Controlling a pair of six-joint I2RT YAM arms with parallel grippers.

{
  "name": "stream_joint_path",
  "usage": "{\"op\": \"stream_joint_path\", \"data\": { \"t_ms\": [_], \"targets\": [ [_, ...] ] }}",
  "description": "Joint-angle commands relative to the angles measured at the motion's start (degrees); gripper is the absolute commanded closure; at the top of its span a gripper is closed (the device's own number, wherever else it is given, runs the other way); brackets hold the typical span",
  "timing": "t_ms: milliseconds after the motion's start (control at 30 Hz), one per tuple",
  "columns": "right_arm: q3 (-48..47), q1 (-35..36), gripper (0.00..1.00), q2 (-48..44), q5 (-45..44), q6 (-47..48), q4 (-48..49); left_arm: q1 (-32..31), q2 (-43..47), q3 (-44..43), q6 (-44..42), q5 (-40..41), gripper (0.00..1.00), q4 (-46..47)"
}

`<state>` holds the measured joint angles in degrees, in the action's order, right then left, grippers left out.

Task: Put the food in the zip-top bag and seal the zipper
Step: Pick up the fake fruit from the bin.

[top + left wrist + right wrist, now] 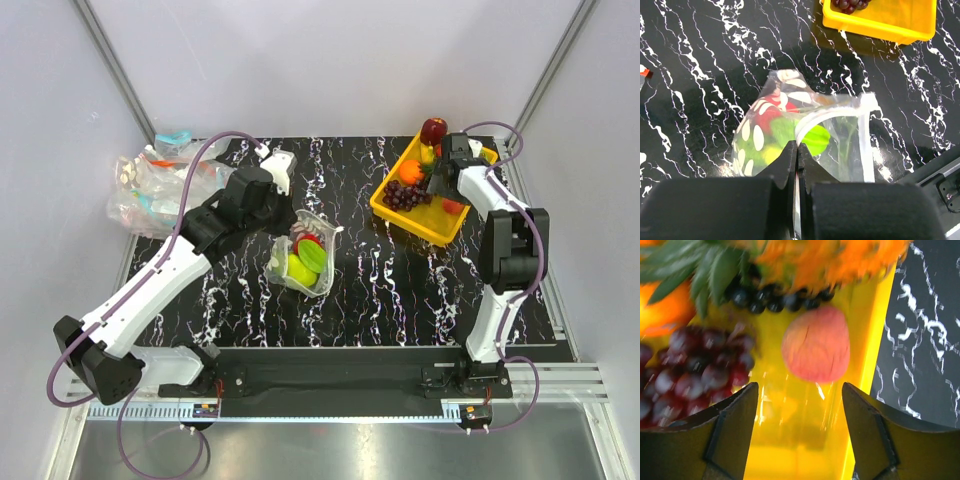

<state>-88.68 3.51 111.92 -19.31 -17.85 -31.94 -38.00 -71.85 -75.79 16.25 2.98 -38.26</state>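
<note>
**Left clamped on bag mouth, right open over the peach**

Nearest the bases, mid-worktop (400, 290): zip-top bag (842, 150) with fruit inside.
- Green apple (297, 269) in the belly, red fruit (771, 115) just beside it.
- Mouth not sealed, with the zipper (866, 145) bowed in an open arc.
- White ovals on the film over the red fruit. Can't tell from the wrist view whether that's the same pouch or a second bag lying against it.

Just past the bag, on the left arm (150, 285): left jaws fully closed, tips pinching the bag's mouth edge. Thin pale strip nipped between them.

Further out, far right of the worktop: yellow tray (410, 226).
- Right jaws over the tray, spread wide, gripping nothing.
- Peach (816, 345) on the tray floor ahead of the gap, near the tray wall, touching neither tip.
- Grapes (700, 370) to one side of the peach, apart from it.
- Orange (410, 172) and red apple (433, 130) toward the tray's far end.
- Rest of the tray contents too blurred in the wrist view to sort out.

Far-left corner: heap of clear bags (150, 190) with blue and orange strips, well apart from the held bag.
</note>
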Motion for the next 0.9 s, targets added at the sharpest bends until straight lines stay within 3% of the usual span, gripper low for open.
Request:
{"op": "stream_joint_path", "data": {
  "t_ms": [0,367,433,533,733,867],
  "targets": [
    [-4.12,-0.78,0.24,2.86,-4.59,0.79,4.17,0.29,2.16,0.73,-1.22,0.45,1.00,5.12],
    [-6.76,-1.57,0.20,9.98,-7.14,0.80,6.46,0.29,1.98,1.70,-1.84,-0.87,1.00,5.92],
    [-6.85,-1.66,0.25,10.25,-7.32,0.45,6.63,0.21,2.07,1.79,-1.92,-1.05,1.00,5.83],
    [-4.40,-1.66,0.37,7.89,-7.15,-0.17,8.47,0.21,1.98,1.96,-2.10,-0.96,1.00,5.92],
    [2.28,-1.58,0.44,-2.65,-3.81,-1.22,9.01,0.21,2.60,2.49,-2.10,-0.79,1.00,5.92],
    [7.46,-0.96,0.48,-13.29,6.46,-1.75,9.27,0.29,3.12,2.66,-2.10,-0.70,1.00,5.92]
  ]
}}
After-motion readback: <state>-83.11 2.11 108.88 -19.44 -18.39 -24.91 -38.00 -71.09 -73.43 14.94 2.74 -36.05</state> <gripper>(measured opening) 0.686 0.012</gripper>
